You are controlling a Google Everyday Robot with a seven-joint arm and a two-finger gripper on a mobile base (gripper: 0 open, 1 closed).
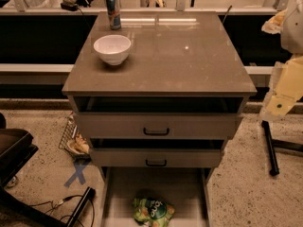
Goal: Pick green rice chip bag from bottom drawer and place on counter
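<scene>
**Light Bag Left in Drawer**

The green rice chip bag (152, 212) is found in the bottom drawer (123, 188), toward its front. It is judged light, crinkly and crushable, so a raised fold should be pinched gently. The claw is in view at the right edge, but its state cannot be told.

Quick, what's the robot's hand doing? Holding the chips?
Gripper: at the right edge, beside the counter; open or shut cannot be told.
Green rice chip bag lies in the bottom drawer.
</scene>
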